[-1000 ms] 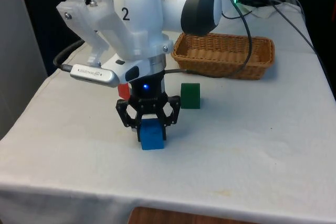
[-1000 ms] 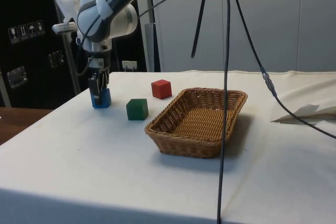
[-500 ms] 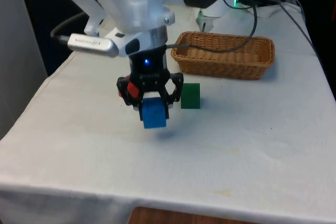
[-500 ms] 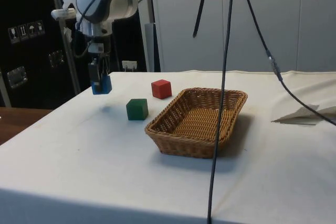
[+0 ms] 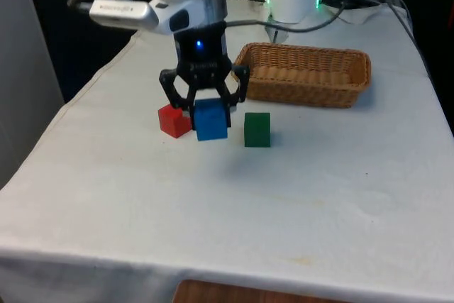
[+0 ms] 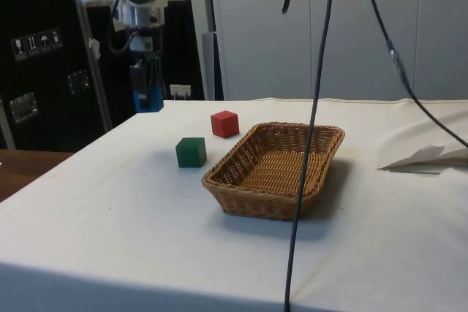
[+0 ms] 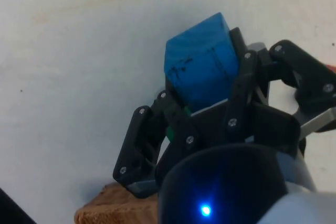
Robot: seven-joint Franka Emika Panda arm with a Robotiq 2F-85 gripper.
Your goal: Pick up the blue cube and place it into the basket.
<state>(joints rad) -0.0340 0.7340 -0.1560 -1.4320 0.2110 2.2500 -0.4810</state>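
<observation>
The blue cube (image 5: 211, 120) was held pinched in the claw (image 5: 205, 109), lifted clear above the tabletop (image 5: 298, 196). Nothing was seen lying inside the basket (image 6: 276, 168).

— How are the 3 cubes placed?
— The held cube (image 5: 211, 120) is kept above the worktop (image 5: 298, 204) in the pincer (image 5: 204, 101). In the front view, 1 cube (image 5: 173, 120) lies left of it, another (image 5: 257, 130) right.
— And the basket (image 5: 305, 74)?
— It is set behind them, toward the front view's right.
</observation>
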